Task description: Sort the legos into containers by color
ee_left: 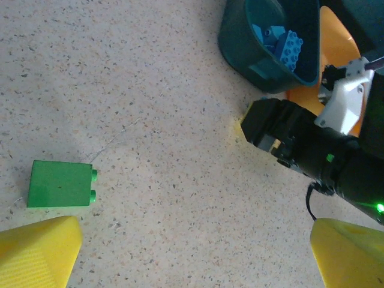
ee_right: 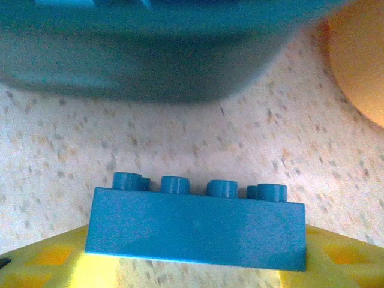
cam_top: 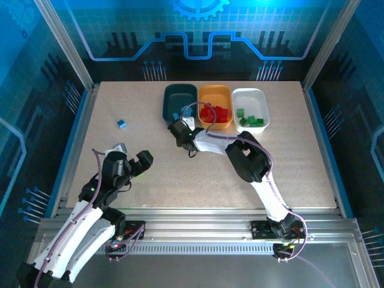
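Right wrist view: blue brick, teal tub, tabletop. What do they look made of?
Blue brick: likely moulded plastic with a smooth, semi-gloss finish; uniform colour, crisp studs, soft sheen.
Teal tub: probably plastic, smooth; rounded wall and even colour, though it is blurred here.
Tabletop: matte, beige with dark speckles; looks like laminate or a composite board, can't tell which.

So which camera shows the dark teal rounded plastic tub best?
Top external: nearly the whole outline of the dark teal tub shows, beside the yellow-orange tub. Left wrist shows one end with blue bricks inside; right wrist gives a blurred stretch of its wall.
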Controlling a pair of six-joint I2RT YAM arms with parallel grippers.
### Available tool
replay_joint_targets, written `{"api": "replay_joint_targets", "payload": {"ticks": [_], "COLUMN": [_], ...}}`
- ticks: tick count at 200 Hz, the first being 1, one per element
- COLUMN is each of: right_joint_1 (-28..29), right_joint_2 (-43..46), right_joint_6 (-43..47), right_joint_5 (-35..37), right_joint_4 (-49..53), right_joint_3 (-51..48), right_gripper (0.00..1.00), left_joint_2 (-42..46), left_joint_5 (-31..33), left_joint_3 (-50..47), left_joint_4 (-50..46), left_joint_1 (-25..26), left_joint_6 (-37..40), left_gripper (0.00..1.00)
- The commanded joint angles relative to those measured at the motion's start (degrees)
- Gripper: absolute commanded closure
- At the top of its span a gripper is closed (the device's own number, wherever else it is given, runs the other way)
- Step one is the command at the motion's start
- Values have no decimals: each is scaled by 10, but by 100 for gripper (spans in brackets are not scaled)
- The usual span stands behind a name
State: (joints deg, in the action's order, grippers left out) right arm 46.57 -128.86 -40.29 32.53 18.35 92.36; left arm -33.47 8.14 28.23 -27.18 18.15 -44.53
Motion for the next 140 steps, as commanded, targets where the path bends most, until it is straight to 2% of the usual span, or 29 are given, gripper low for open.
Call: {"api": "replay_joint_targets", "payload": {"ticks": [1, 32, 65, 99, 140], "right_joint_1": [23, 39, 28, -17, -51], "right_joint_2": [60, 130, 167, 110, 12], "right_joint_6": [3, 34, 80, 123, 149], "right_joint_5": [10, 23, 15, -53, -97], "right_joint_4": [-30, -51, -57, -27, 29], "right_joint_3": [-50, -104, -89, 9, 153], "right_gripper": [35, 35, 35, 35, 33], "left_joint_2": [-7, -23, -63, -125, -218], "left_joint_5": [-5, -5, 2, 2, -61], "left_joint_3": [13, 24, 49, 101, 151], "left_joint_4": [-1, -4, -12, -28, -10], "left_joint_1": [-5, -6, -14, -46, -125], "left_joint_6": [2, -1, -10, -10, -7], "left_gripper": [1, 1, 1, 1, 1]}}
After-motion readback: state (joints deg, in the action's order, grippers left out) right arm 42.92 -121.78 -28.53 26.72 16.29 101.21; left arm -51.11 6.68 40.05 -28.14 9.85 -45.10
